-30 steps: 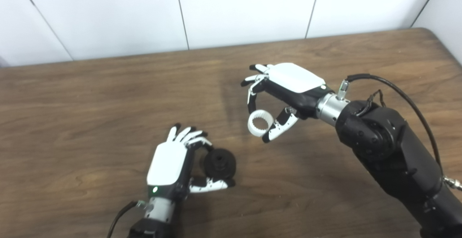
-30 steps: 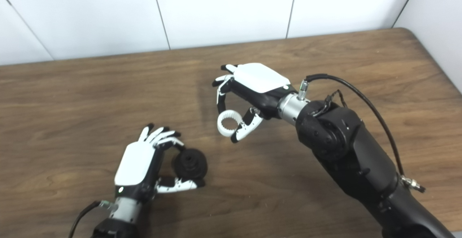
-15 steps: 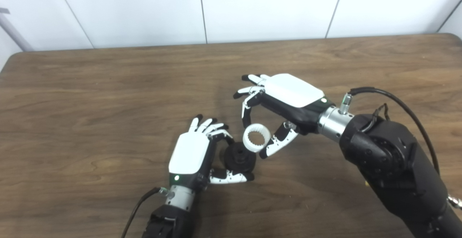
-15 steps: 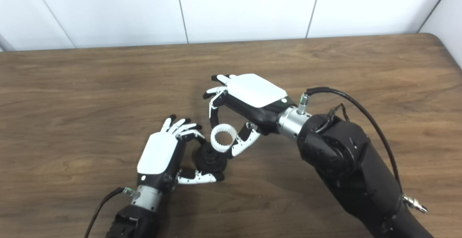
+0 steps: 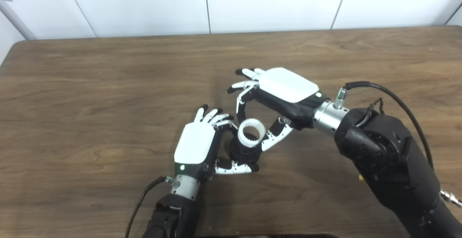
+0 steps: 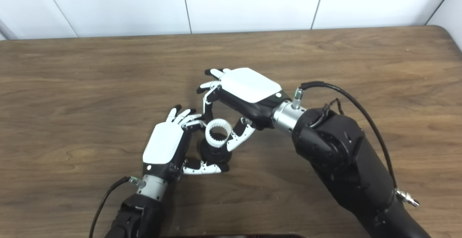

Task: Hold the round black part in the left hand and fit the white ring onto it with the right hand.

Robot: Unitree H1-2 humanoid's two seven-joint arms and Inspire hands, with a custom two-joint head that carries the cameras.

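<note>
We work at a brown wood-grain surface [image 5: 90, 86] with rounded far corners, backed by a wall of white panels [image 5: 144, 3] split by thin dark seams. Nearest to us, our left arm rises from the bottom edge a little left of centre, a black cable [image 5: 139, 203] looping off its wrist. Our left hand [image 5: 196, 148] shows its white back upward, and its fingers and thumb are curled around the round black part [image 5: 243, 153], which sits just right of the palm: the thumb [image 5: 234, 167] lies along the part's near side, and the fingertips hook over its far left edge. The hand is closed on this part, holding it low over the surface; we cannot tell whether the part touches the wood. Just beyond, the white ring [image 5: 251, 137], toothed on its inner face, is held above the black part's far side with its opening facing up; it is not yet set down on it. Our right hand [image 5: 278, 97] reaches in from the right and pinches the ring, with its thumb [image 5: 276, 137] against the ring's right side and a finger [image 5: 241, 104] coming down on its far left side, while the other fingers stay spread toward the far side. Behind it the bulky black right forearm [image 5: 386, 158] runs to the near right corner, with a black cable [image 5: 408, 104] arching over the wrist.
</note>
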